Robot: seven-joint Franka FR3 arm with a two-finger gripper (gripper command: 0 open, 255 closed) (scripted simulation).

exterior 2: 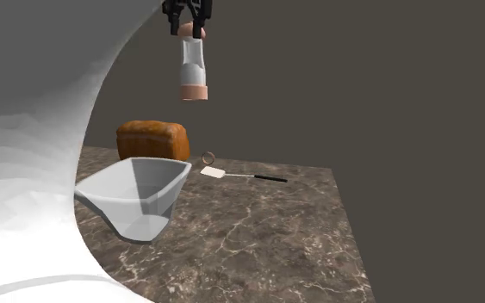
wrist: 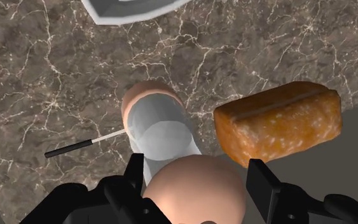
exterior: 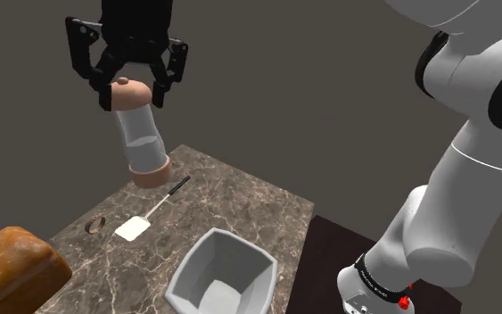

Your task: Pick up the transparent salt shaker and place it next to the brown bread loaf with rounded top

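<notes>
Two fingers (wrist: 263, 188) of the gripper (exterior: 134, 93) clasp the salt shaker (exterior: 142, 138) by its cap, its body hanging tilted beneath them.

Soft, even light falls dimly over the marble table (exterior: 240, 192).

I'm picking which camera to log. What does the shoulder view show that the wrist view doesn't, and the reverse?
Shoulder view's own: the small ring, the white spatula blade, the white arm. Wrist view's own: the bread loaf with its whole top and lengthwise crease. Shared: the gripper shut on the salt shaker above the marbled table, and the grey bin.
</notes>
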